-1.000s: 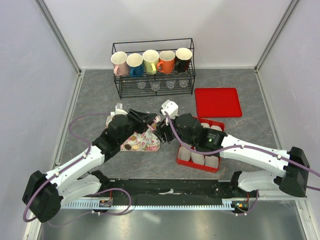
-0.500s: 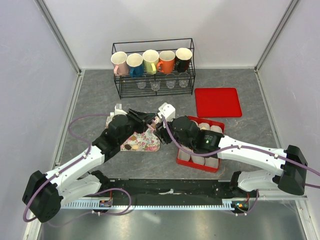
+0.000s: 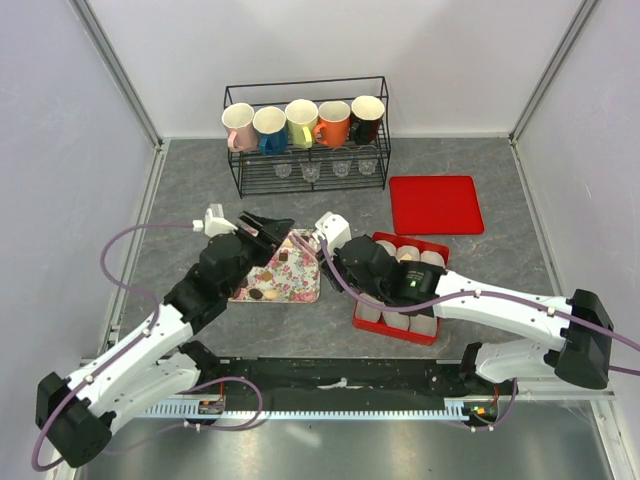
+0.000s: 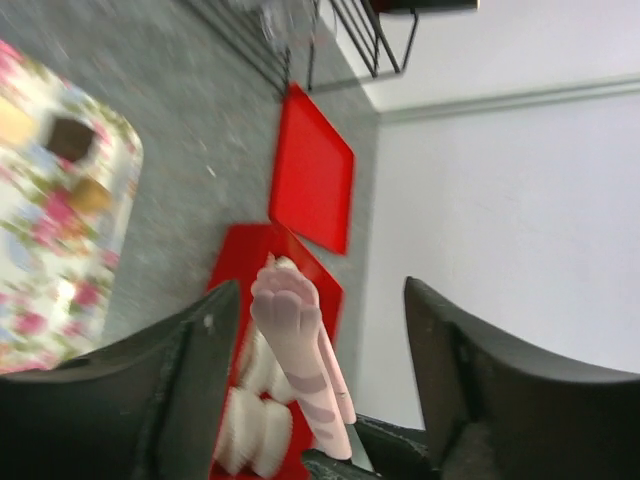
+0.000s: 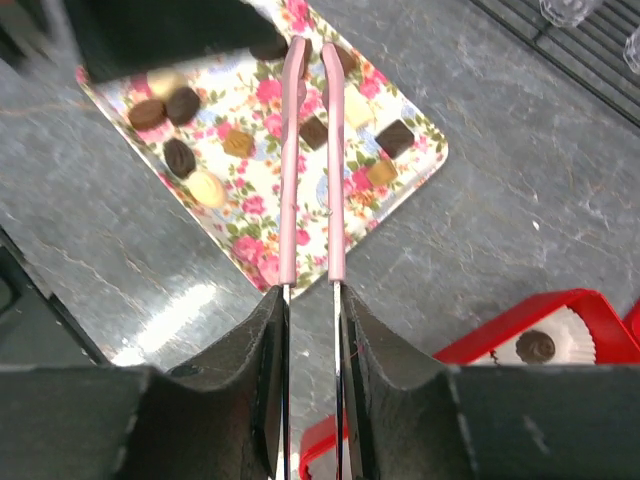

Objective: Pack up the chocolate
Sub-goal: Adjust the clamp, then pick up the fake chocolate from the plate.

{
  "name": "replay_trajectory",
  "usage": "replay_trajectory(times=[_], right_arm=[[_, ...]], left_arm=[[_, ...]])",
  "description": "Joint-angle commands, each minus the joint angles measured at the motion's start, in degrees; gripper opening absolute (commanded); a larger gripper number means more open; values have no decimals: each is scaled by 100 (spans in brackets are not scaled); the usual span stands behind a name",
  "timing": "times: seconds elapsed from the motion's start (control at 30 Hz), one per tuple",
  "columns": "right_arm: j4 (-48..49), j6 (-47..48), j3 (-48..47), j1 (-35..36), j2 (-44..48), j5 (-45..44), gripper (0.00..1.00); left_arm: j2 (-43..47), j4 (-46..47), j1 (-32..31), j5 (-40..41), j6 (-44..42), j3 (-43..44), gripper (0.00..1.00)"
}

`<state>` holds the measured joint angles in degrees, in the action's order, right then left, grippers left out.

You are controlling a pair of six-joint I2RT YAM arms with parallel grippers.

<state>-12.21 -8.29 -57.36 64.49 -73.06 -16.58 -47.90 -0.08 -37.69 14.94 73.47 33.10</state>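
Observation:
Chocolates [image 5: 182,157], dark brown, tan and cream, lie scattered on a floral tray [image 5: 262,236]; several also show in the top view [image 3: 258,294]. My right gripper [image 5: 309,300] is shut on pink tongs [image 5: 291,170], whose tips hang over the tray's far part, slightly apart with nothing seen between them. One chocolate [image 5: 535,345] sits in a white paper cup in the red box [image 5: 478,340]. My left gripper [image 4: 320,288] is open and empty, just left of the tongs' paw-shaped tip [image 4: 285,305]. In the top view it [image 3: 268,226] is above the middle of the tray's far edge.
The red box [image 3: 362,318] with white paper cups lies right of the tray [image 3: 300,290]. A red lid [image 3: 435,204] lies flat at the back right. A wire rack with mugs [image 3: 306,135] and small glasses stands at the back.
My left arm has drawn back to the left, off the tongs, uncovering the tray. My right gripper has barely moved with the tongs.

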Motion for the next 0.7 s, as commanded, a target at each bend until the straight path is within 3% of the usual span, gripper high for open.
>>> replay_trajectory(times=[0.0, 0.33, 0.53, 0.67], right_arm=[[-212, 118, -231, 2, -103, -285, 30], [-309, 381, -547, 2, -841, -443, 31], [-308, 539, -881, -24, -1526, -443, 31], [-378, 557, -1145, -50, -2062, -259, 32]], left_arm=[[464, -923, 42, 1221, -1808, 547, 77], [677, -1952, 69, 2355, -4908, 1610, 78], [606, -1768, 95, 2636, -6562, 1928, 79], [737, -1452, 226, 3164, -6908, 1604, 79]])
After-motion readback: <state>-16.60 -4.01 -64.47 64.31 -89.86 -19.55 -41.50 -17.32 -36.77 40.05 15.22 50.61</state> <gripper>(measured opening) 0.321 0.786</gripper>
